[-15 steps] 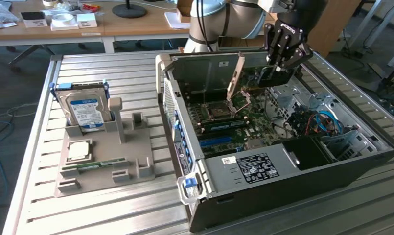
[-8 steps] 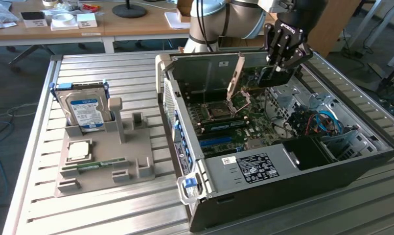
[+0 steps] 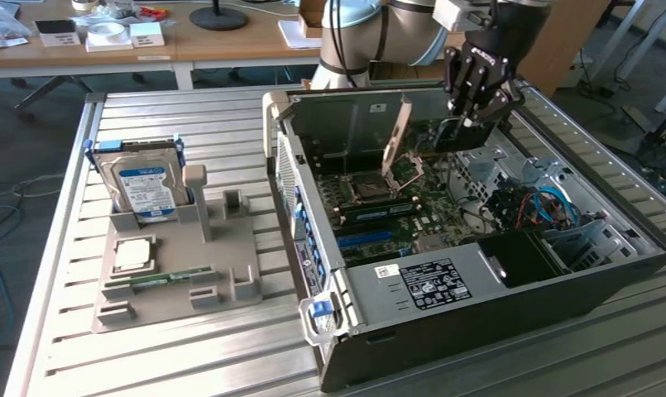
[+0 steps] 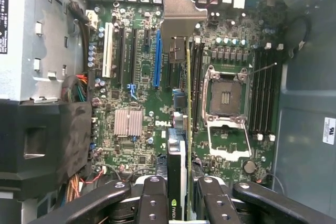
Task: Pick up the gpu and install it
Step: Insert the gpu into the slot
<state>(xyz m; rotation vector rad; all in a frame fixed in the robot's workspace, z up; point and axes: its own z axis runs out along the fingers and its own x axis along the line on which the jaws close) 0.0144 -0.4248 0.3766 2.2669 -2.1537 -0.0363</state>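
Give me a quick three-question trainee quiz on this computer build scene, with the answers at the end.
1. True or false: the gripper is clamped on the gpu over the motherboard of the open computer case.
2. Where is the hard drive? A) inside the case; B) standing upright in the grey holder at the exterior view's left; C) flat on the desk behind.
3. Fill in: the processor socket on the motherboard is ____ (filled or empty).
Key: 1 true; 2 B; 3 empty.
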